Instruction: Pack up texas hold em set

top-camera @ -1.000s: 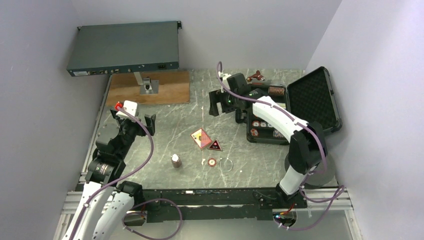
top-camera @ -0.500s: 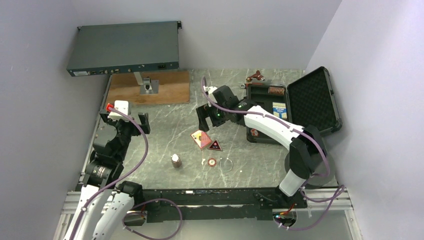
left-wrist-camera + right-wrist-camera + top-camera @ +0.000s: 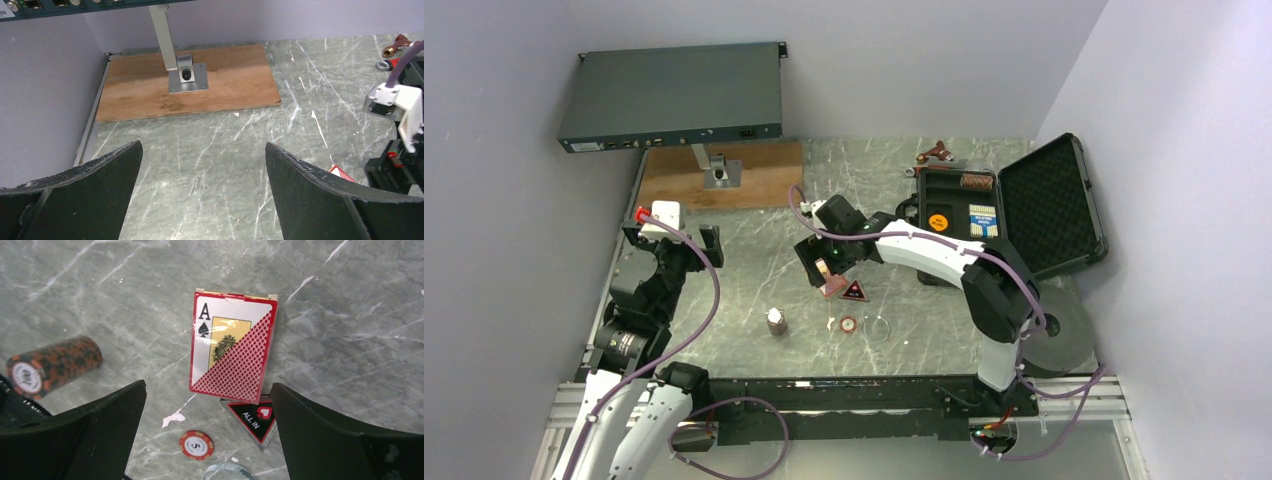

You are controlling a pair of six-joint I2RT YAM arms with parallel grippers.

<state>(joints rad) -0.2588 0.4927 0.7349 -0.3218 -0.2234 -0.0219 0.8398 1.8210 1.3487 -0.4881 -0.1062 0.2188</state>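
A red card deck box [image 3: 232, 347] with an ace of spades lies flat on the marble table, also seen from above [image 3: 828, 276]. My right gripper [image 3: 207, 385] hangs open just above it, fingers on either side, holding nothing; from above it sits at mid-table [image 3: 824, 262]. A black "ALL IN" triangle [image 3: 252, 417] touches the deck's near edge. A single red 5 chip [image 3: 196, 444] and a clear ring [image 3: 225, 471] lie nearby. A brown chip stack [image 3: 52, 365] lies to the left. The open black case [image 3: 1049, 200] is at the right. My left gripper [image 3: 202, 145] is open and empty at the far left [image 3: 679, 240].
A wooden board [image 3: 724, 175] with a metal stand [image 3: 186, 77] carries a rack-mounted device [image 3: 672, 95] at the back left. A red-brown tool [image 3: 934, 152] lies behind the case. A grey disc [image 3: 1064, 335] sits by the right arm's base.
My right arm has swung left and nearer from beside the case to over the card deck, jaws still open. The left arm shifted slightly left early on, then stayed still.
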